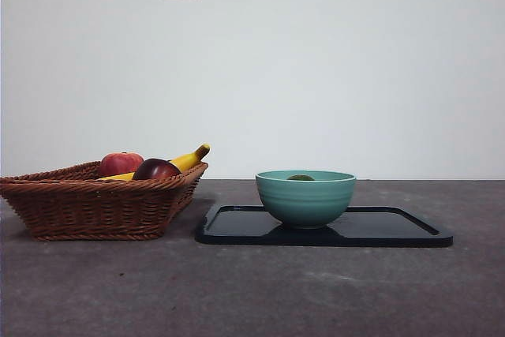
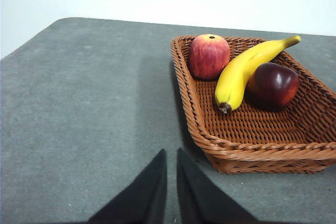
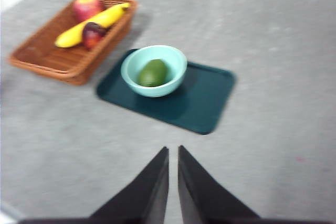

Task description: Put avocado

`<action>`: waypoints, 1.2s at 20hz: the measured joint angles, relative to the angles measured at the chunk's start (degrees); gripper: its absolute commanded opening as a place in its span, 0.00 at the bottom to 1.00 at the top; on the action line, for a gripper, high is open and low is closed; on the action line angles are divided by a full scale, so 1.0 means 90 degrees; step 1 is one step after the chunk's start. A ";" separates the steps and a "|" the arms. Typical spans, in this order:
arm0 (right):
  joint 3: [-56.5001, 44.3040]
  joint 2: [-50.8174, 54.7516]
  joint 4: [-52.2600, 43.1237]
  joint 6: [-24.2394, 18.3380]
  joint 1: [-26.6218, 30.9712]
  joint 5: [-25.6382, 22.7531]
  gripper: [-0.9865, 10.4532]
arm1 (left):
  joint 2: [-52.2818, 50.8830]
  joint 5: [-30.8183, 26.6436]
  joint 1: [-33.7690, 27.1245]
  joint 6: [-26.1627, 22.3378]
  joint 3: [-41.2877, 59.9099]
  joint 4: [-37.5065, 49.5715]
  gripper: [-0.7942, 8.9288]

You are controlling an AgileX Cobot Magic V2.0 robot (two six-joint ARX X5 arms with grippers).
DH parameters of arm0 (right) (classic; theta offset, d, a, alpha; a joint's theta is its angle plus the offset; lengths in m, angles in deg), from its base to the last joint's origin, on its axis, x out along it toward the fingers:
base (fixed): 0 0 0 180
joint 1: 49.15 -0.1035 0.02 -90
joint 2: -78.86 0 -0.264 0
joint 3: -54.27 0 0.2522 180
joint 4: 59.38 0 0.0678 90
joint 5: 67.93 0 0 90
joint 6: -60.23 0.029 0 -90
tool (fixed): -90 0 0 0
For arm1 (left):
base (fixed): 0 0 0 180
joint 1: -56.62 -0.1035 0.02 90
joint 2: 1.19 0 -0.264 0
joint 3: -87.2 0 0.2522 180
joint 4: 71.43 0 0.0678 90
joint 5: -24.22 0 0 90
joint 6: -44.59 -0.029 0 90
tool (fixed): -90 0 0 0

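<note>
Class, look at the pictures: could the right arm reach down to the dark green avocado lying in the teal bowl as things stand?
Probably yes. The dark green avocado lies uncovered in the open-topped teal bowl, and nothing stands between it and the right gripper, whose jaws are nearly shut.

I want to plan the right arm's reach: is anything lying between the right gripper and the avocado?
Nothing visible does. The avocado lies in the green bowl on the dark tray, and only bare table shows between it and the right gripper. The basket of fruit sits off to one side of the bowl.
</note>
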 measured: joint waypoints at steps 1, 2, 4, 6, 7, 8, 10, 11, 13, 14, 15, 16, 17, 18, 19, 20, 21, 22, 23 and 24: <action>-0.0005 0.0000 -0.0029 -0.0119 0.0260 0.0000 0.11 | 0.0000 0.0000 0.0000 0.0000 0.0000 0.0000 0.11; -0.0109 0.0036 -0.0306 -0.0233 0.0561 0.0000 0.11 | 0.0000 0.0000 0.0000 0.0000 0.0000 0.0000 0.11; -0.0687 0.0250 -0.1421 -0.0418 0.1166 0.0000 0.11 | 0.0000 0.0000 0.0000 0.0000 0.0000 0.0000 0.11; -0.1571 0.0546 -0.2856 -0.0529 0.1756 0.0017 0.11 | 0.0000 0.0000 0.0000 0.0000 0.0000 0.0000 0.11; -0.2164 0.0746 -0.3699 -0.0554 0.2084 0.0022 0.11 | 0.0000 0.0000 0.0000 0.0000 0.0000 0.0000 0.11; -0.2681 0.0903 -0.4359 -0.0554 0.2339 0.0022 0.11 | 0.0000 0.0000 0.0000 0.0000 0.0000 0.0000 0.11; -0.3849 0.1226 -0.5591 -0.0537 0.2832 0.0022 0.11 | 0.0000 0.0000 0.0000 0.0000 0.0000 0.0000 0.11; -0.4180 0.1316 -0.5865 -0.0529 0.2965 0.0022 0.11 | 0.0000 0.0000 0.0000 0.0000 0.0000 0.0000 0.11; -0.4653 0.1447 -0.6125 -0.0529 0.3184 0.0019 0.11 | 0.0000 0.0000 0.0000 0.0000 0.0000 0.0000 0.11; -0.4850 0.1503 -0.6166 -0.0529 0.3293 0.0019 0.11 | 0.0000 0.0000 0.0000 0.0000 0.0000 0.0000 0.11; -0.4988 0.1542 -0.6171 -0.0527 0.3373 0.0019 0.11 | 0.0000 0.0000 0.0000 0.0000 0.0000 0.0000 0.11; -0.5134 0.1571 -0.6173 -0.0527 0.3461 0.0019 0.11 | 0.0000 0.0000 0.0000 0.0000 0.0000 0.0000 0.11; -0.5260 0.1591 -0.6188 -0.0527 0.3541 0.0019 0.11 | 0.0000 0.0000 0.0000 0.0000 0.0000 0.0000 0.11; -0.5370 0.1613 -0.6190 -0.0527 0.3609 0.0019 0.11 | 0.0000 0.0000 0.0000 0.0000 0.0000 0.0000 0.11; -0.5447 0.1625 -0.6190 -0.0529 0.3670 0.0022 0.11 | 0.0000 0.0000 0.0000 0.0000 0.0000 0.0000 0.11; -0.5518 0.1630 -0.6190 -0.0529 0.3735 0.0022 0.11 | 0.0000 0.0000 0.0000 0.0000 0.0000 0.0000 0.11; -0.5569 0.1630 -0.6198 -0.0529 0.3798 0.0019 0.11 | 0.0000 0.0000 0.0000 0.0000 0.0000 0.0000 0.11; -0.5600 0.1630 -0.6198 -0.0529 0.3840 0.0022 0.11 | 0.0000 0.0000 0.0000 0.0000 0.0000 0.0000 0.11; -0.5644 0.1630 -0.6195 -0.0534 0.3888 0.0022 0.11 | 0.0000 0.0000 0.0000 0.0000 0.0000 0.0000 0.11; -0.5656 0.1634 -0.6152 -0.0542 0.3920 0.0022 0.11 | 0.0000 0.0000 0.0000 0.0000 0.0000 0.0000 0.11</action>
